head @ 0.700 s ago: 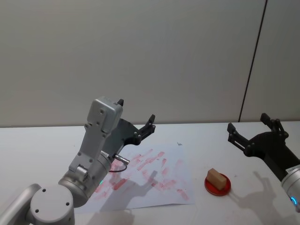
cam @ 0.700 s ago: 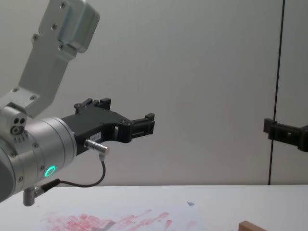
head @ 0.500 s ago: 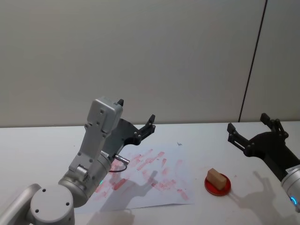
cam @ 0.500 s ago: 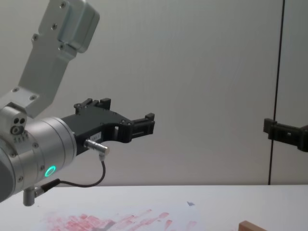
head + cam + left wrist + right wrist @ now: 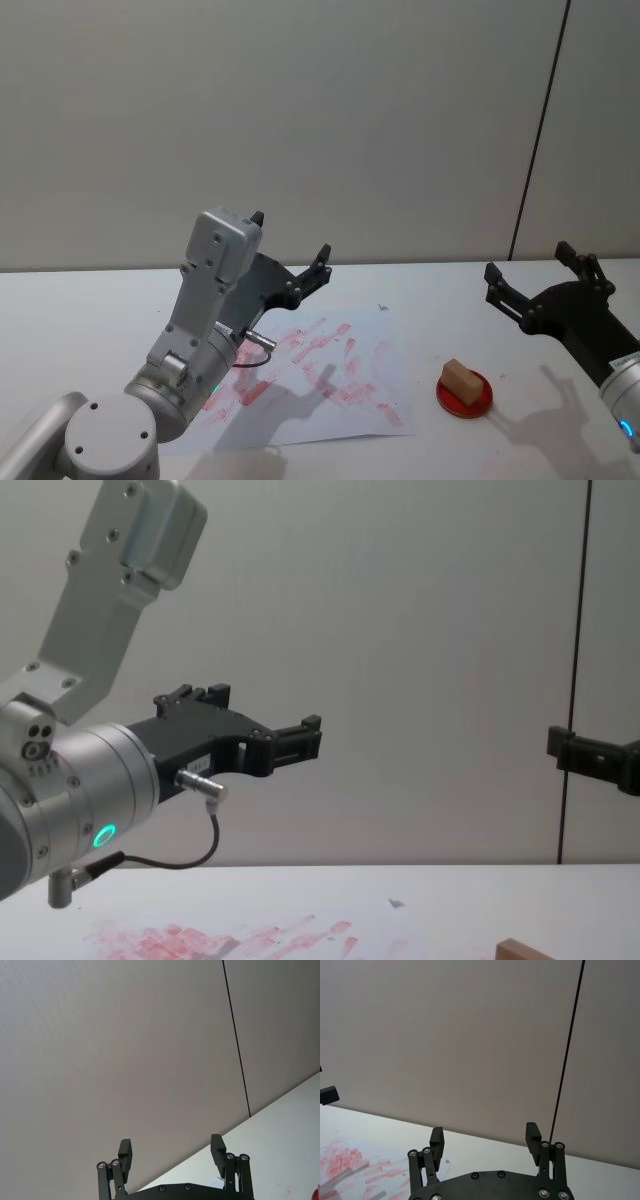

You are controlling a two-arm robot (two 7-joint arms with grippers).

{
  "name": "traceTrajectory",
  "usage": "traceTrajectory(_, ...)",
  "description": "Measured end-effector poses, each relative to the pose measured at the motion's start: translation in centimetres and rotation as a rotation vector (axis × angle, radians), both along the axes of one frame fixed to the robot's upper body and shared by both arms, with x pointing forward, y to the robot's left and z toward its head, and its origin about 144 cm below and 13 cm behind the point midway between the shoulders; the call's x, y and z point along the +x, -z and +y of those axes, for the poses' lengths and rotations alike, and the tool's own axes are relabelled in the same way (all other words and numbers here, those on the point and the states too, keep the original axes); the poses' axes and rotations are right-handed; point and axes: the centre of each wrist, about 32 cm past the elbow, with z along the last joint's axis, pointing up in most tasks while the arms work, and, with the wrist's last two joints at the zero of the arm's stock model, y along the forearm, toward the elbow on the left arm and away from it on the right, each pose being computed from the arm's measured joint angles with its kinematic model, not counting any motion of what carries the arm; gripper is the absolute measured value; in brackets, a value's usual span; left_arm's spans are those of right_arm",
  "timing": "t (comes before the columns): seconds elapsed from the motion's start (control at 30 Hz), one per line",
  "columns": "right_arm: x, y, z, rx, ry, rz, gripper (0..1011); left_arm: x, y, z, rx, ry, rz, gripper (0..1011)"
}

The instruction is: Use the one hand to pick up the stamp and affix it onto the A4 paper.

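At lower left of the head view, the left gripper [image 5: 291, 234], black and two-fingered on a silver wrist with a green ring, hangs above the white table [image 5: 80, 310]. Its jaws are spread wide and empty. Below it, at lower centre, the white A4 paper sheet [image 5: 345, 405] lies flat, smeared with red-pink ink prints. Just right of the sheet and not touching it, the small light-brown wooden stamp block [image 5: 461, 377] sits on a round red dish [image 5: 482, 402]. At the lower right edge the black right gripper [image 5: 528, 262], with a blue light on its wrist, hovers up and to the right of the dish, jaws wide, holding nothing.
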Motion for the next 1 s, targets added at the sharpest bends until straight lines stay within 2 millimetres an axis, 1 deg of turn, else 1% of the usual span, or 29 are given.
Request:
traceTrajectory(0.67, 0.0, 0.0, -0.1, -0.002, 0.0, 0.002, 1001, 0.0, 0.0, 0.0, 0.0, 0.0, 0.0, 1001)
traceTrajectory(0.87, -0.2, 0.0, -0.8, -0.002, -0.007, 0.019, 1001, 0.0, 0.0, 0.0, 0.0, 0.0, 0.0, 1001)
traceTrajectory(1.0, -0.6, 0.0, -1.6, -0.009, -0.015, 0.044, 1001, 0.0, 0.0, 0.0, 0.0, 0.0, 0.0, 1001)
